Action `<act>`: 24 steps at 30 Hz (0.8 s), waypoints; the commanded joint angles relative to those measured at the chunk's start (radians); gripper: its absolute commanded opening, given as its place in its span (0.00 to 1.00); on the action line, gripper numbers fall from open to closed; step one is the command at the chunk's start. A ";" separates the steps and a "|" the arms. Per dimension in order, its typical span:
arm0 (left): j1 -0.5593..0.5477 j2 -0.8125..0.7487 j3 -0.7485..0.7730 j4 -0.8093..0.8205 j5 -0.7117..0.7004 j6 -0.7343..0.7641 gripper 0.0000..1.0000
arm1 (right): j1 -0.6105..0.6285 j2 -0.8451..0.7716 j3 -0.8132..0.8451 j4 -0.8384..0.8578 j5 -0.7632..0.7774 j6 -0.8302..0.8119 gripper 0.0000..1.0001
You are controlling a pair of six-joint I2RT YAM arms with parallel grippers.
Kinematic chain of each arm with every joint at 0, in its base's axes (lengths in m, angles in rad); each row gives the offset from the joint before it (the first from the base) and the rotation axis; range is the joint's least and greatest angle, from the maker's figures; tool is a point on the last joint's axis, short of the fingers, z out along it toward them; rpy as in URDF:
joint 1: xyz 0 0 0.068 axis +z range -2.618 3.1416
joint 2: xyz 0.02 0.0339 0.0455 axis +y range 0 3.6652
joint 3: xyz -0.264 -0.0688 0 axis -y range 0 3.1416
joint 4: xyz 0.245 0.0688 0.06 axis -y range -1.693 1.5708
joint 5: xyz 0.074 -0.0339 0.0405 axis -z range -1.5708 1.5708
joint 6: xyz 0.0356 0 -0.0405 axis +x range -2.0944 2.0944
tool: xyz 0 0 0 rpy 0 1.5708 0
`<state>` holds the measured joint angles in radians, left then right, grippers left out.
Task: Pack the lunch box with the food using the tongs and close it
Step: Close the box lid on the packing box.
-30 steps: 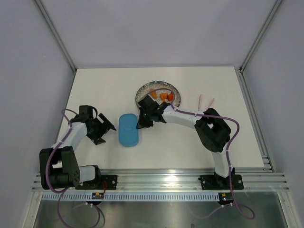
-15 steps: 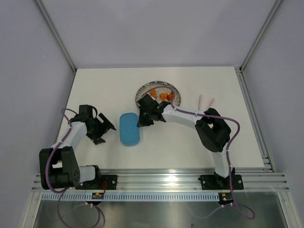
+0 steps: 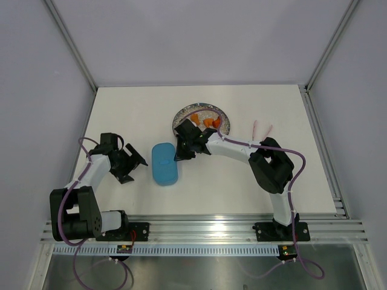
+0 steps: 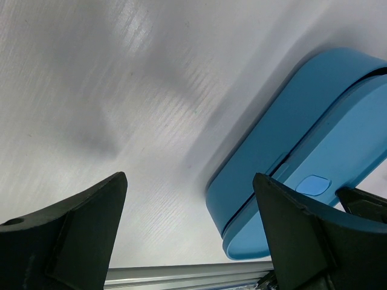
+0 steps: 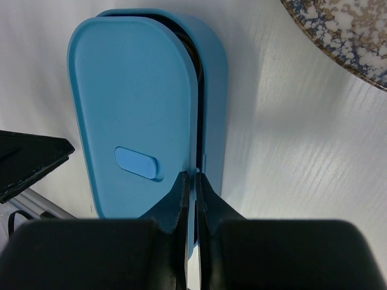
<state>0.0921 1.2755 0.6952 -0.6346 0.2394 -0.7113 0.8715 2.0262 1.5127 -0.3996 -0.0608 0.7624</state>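
The blue lunch box (image 3: 164, 164) lies left of centre on the table. Its flat lid (image 5: 133, 121) sits skewed on the box body (image 5: 214, 84), with a dark gap along the right side. My right gripper (image 5: 195, 177) is shut on the lid's right edge. My left gripper (image 4: 190, 181) stands open just left of the box (image 4: 266, 151), with nothing between its fingers. Orange pieces of food (image 3: 211, 123) lie on the speckled plate (image 3: 196, 111). The pale pink tongs (image 3: 261, 128) lie on the table to the right of the plate.
The plate's rim (image 5: 351, 42) is close behind the right wrist. The metal rail (image 3: 205, 226) runs along the near table edge. Grey walls enclose the table on the left, back and right.
The right gripper has crept slightly toward the far left with the lid edge in it. The left arm has not moved.
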 commanded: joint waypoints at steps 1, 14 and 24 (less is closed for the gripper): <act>-0.002 -0.019 0.033 0.006 -0.002 0.013 0.89 | 0.004 -0.011 0.047 -0.001 0.015 -0.014 0.00; -0.002 -0.083 0.082 -0.028 -0.006 0.024 0.89 | 0.004 0.017 0.037 -0.002 0.015 -0.018 0.00; -0.008 -0.131 0.110 -0.031 0.015 0.050 0.89 | 0.004 0.023 0.049 0.018 0.019 -0.014 0.00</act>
<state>0.0898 1.1603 0.7605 -0.6640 0.2401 -0.6868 0.8715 2.0411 1.5188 -0.4110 -0.0624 0.7555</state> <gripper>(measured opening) 0.893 0.084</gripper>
